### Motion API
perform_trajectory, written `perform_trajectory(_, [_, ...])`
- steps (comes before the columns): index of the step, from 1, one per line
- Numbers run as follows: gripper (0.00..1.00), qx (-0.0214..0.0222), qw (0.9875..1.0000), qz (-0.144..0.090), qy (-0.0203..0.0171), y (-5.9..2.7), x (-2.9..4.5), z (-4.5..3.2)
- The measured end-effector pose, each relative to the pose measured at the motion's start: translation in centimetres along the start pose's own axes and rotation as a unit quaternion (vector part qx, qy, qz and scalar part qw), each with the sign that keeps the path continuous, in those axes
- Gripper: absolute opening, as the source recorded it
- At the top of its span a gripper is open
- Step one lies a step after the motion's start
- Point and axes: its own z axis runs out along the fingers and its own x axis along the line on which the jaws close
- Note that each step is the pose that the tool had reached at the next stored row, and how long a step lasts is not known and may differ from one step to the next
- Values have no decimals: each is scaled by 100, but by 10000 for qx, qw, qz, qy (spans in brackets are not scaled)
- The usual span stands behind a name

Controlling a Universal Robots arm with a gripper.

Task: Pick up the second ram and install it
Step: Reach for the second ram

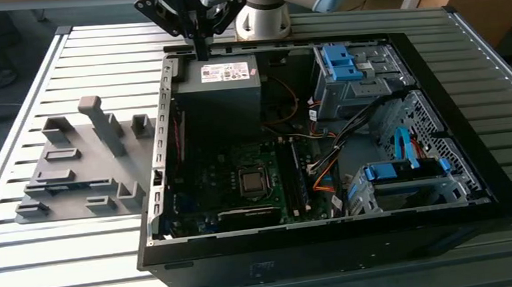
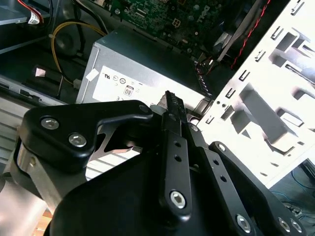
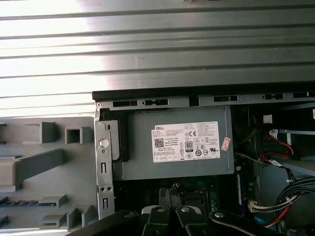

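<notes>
My gripper (image 1: 203, 54) hangs over the back edge of the open computer case (image 1: 469, 144), just above the grey power supply (image 1: 221, 79). Its fingers (image 2: 172, 105) look pressed together, with nothing seen between them. In the exterior view, a thin blue-green strip (image 1: 63, 188) that looks like the second ram lies in the grey tray (image 1: 38, 210), left of the case. It shows as a dark notched strip (image 3: 17, 201) in the first wrist view. The gripper is well away from it. The green motherboard (image 1: 242, 204) with its long slots (image 1: 297, 174) lies low inside the case.
Upright blocks (image 1: 103, 126) stand on the tray. Blue drive cages (image 1: 344, 65) (image 1: 404, 174) and orange and blue flat cables (image 1: 325, 179) crowd the side of the case on the exterior view's right. A slatted metal table (image 1: 68, 262) carries everything. The arm's base (image 1: 262, 20) stands behind the case.
</notes>
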Motion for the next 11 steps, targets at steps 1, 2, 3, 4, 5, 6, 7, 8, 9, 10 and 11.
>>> perform_trajectory(1, [11, 0, 10000, 0, 0, 0, 3, 0])
perform_trajectory(2, [11, 1, 10000, 0, 0, -1, 8, 0])
perform_trajectory(3, [11, 0, 10000, 0, 0, -1, 12, 0])
perform_trajectory(4, [11, 0, 10000, 0, 0, -1, 16, 0])
perform_trajectory(5, [11, 0, 10000, 0, 0, -1, 18, 0])
perform_trajectory(6, [11, 0, 10000, 0, 0, -2, 20, 0])
perform_trajectory(7, [11, 0, 10000, 0, 0, -2, 24, 1])
perform_trajectory(8, [11, 0, 10000, 0, 0, -2, 28, 0])
perform_trajectory(9, [11, 0, 10000, 0, 0, -3, 32, 0])
perform_trajectory(10, [11, 0, 10000, 0, 0, -3, 35, 1])
perform_trajectory(11, [11, 0, 10000, 0, 0, -3, 39, 1])
